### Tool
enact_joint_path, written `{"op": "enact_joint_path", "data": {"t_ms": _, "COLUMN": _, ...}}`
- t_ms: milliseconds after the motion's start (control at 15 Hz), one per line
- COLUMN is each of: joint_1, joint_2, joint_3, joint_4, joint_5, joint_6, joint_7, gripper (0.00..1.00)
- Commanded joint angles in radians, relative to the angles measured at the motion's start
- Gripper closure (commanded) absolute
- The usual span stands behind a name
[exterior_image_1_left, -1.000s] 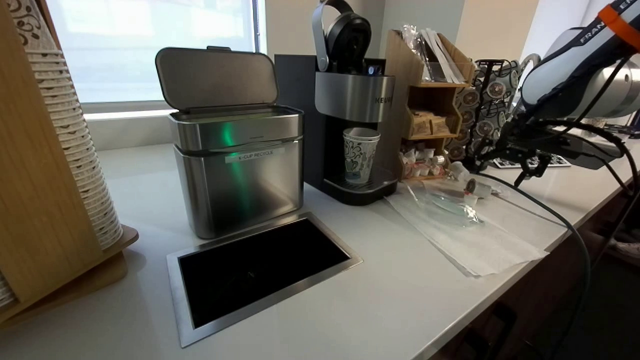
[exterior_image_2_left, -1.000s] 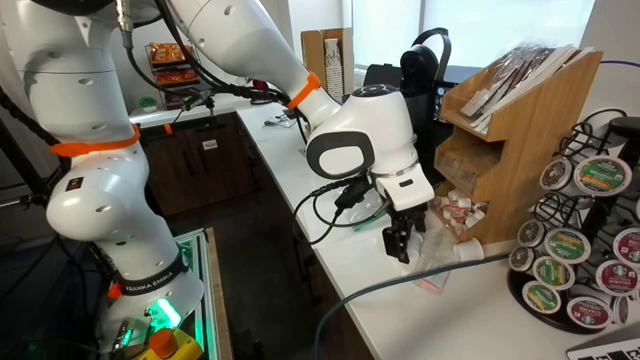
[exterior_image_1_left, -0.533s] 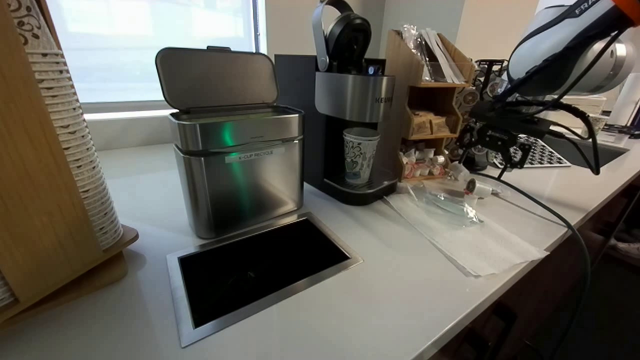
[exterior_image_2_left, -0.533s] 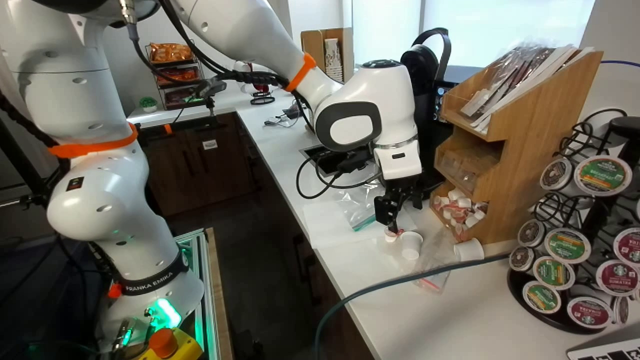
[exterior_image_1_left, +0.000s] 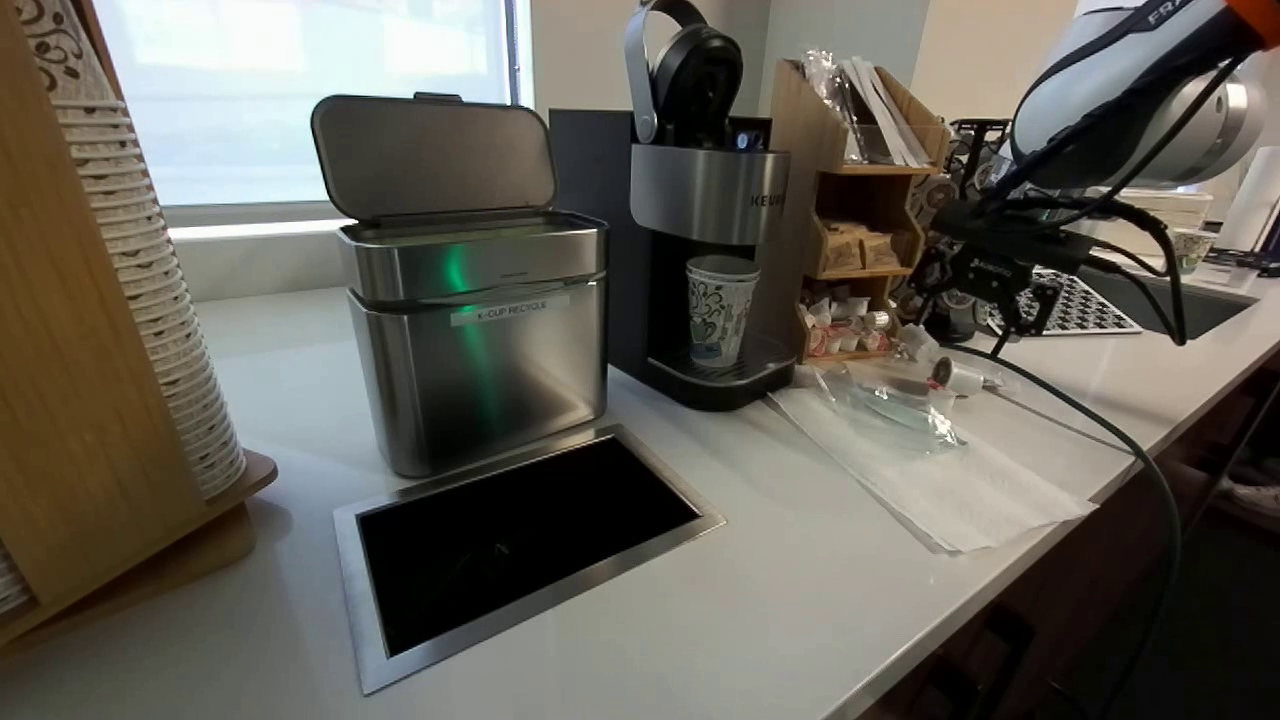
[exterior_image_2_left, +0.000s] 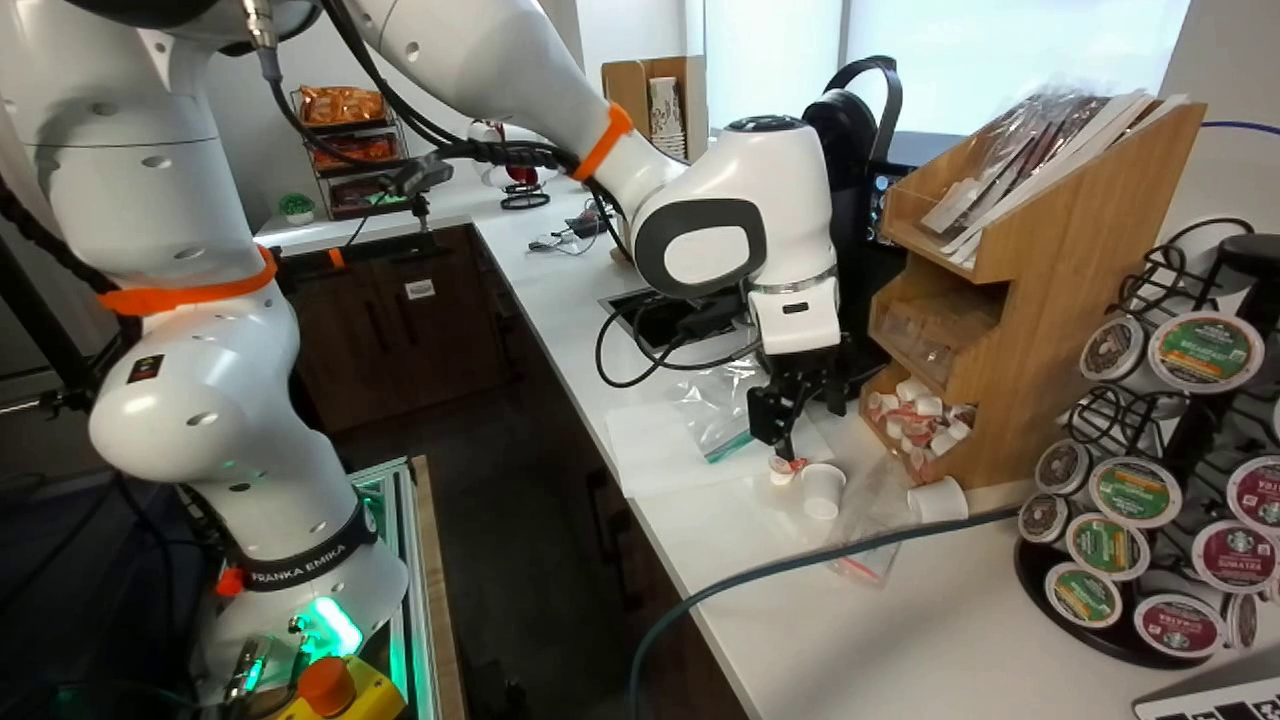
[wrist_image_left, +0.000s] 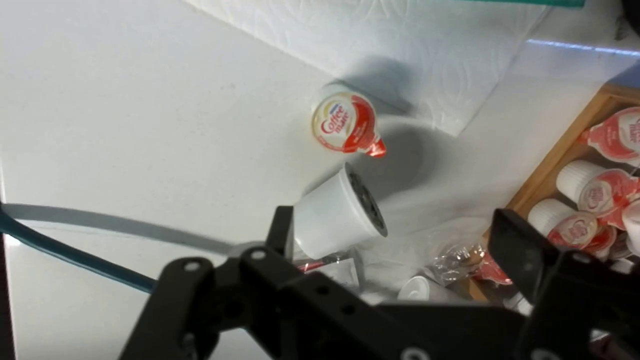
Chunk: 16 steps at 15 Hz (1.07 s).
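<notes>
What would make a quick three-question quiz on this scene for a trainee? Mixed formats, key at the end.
1. True or false: the gripper stands open and holds nothing.
2. Multiple choice: in the wrist view, what brand is on the creamer beside the tipped white pod?
a) Starbucks
b) Coffee mate
c) Keurig
3. Fill in: the steel bin, standing open by the coffee maker, is labelled ___.

Key: 1. True. 2. b. 3. K-CUP RECYCLE.

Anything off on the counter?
A pod lies on its side and a creamer sits loose, outside the rack and shelf holding others like them. The bin lid stands open too. No spill visible.
</notes>
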Motion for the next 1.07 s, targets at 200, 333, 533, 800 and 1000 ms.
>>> {"op": "enact_joint_path", "data": {"t_ms": 200, "joint_1": -0.012, "joint_2": 0.039, "joint_3": 0.019, "joint_4": 0.028, "joint_5": -0.011, "joint_6": -0.035, "joint_7": 0.368, "gripper": 0.0}}
{"op": "enact_joint_path", "data": {"t_ms": 333, "joint_1": -0.014, "joint_2": 0.05, "joint_3": 0.013, "joint_4": 0.037, "joint_5": -0.017, "joint_6": -0.034, "joint_7": 0.474, "gripper": 0.0}}
{"op": "enact_joint_path", "data": {"t_ms": 533, "joint_1": -0.023, "joint_2": 0.072, "joint_3": 0.016, "joint_4": 0.057, "joint_5": 0.003, "joint_6": -0.038, "joint_7": 0.578, "gripper": 0.0}}
{"op": "enact_joint_path", "data": {"t_ms": 800, "joint_1": -0.043, "joint_2": 0.103, "joint_3": 0.029, "joint_4": 0.077, "joint_5": 0.047, "joint_6": -0.047, "joint_7": 0.592, "gripper": 0.0}}
{"op": "enact_joint_path", "data": {"t_ms": 1000, "joint_1": -0.049, "joint_2": 0.124, "joint_3": 0.036, "joint_4": 0.087, "joint_5": 0.076, "joint_6": -0.044, "joint_7": 0.585, "gripper": 0.0}}
